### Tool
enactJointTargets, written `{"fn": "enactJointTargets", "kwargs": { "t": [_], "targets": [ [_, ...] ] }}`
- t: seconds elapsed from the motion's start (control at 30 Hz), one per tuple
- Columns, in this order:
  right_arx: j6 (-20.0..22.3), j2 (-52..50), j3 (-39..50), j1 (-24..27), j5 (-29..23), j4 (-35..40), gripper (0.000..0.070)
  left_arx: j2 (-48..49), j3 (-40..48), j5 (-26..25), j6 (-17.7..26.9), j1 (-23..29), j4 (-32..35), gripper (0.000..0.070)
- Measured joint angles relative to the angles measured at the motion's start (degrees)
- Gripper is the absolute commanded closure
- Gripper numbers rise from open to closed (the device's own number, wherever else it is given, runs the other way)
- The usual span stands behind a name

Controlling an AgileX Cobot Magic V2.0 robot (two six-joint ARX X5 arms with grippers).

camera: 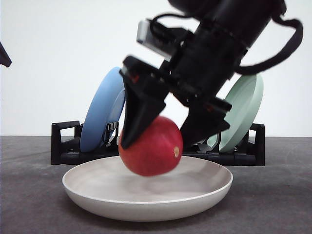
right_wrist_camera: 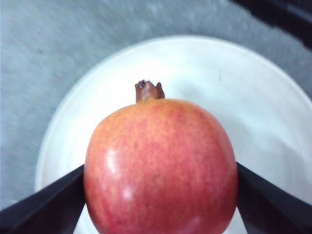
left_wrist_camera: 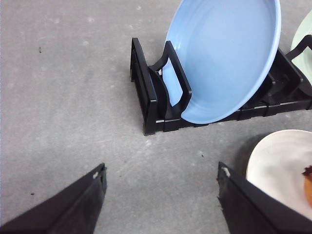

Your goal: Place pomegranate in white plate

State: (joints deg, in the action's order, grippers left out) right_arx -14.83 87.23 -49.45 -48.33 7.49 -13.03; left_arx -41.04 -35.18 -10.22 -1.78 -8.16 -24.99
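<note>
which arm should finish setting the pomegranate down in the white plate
Right. Its pincer is shut on the pomegranate just over the white plate. The left pincer is open over bare table beside the rack.

Right gripper (right_wrist_camera: 161,195) has its two black fingers (right_wrist_camera: 46,207) pressed vs. opposite sides of the pomegranate (right_wrist_camera: 161,165), fruit clamped betw. them. Pomegranate is red w/ orange-yellow blush & glossy highlights; its brown dried crown (right_wrist_camera: 148,90) points away from the gripper. Behind the fruit lies the white plate (right_wrist_camera: 253,97), round w/ raised rim, sitting on the grey table (right_wrist_camera: 44,53); a dark, blurred object (right_wrist_camera: 282,17) sits beyond the plate, can't tell what it is.
</note>
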Motion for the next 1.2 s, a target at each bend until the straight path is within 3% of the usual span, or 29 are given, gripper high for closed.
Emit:
{"fn": "enactJointTargets", "kwargs": {
  "t": [0.27,0.5,0.73,0.97,1.2],
  "targets": [
    [0.00,1.52,0.00,0.01,-0.02,-0.01,0.0192,0.00,0.00,0.00,0.00,0.00,0.00,0.0269],
    [0.00,1.52,0.00,0.01,0.04,-0.04,0.0065,0.00,0.00,0.00,0.00,0.00,0.00,0.0270],
    [0.01,0.52,-1.80,0.53,1.51,-6.32,0.0067,0.00,0.00,0.00,0.00,0.00,0.00,0.0270],
    [2.87,-8.87,-2.00,1.34,-2.31,-5.89,0.0080,0.00,0.00,0.00,0.00,0.00,0.00,0.0270],
    [4.15,-19.61,4.64,5.80,-4.09,-3.05,0.0080,0.00,0.00,0.00,0.00,0.00,-0.02,0.0269]
  ]
}}
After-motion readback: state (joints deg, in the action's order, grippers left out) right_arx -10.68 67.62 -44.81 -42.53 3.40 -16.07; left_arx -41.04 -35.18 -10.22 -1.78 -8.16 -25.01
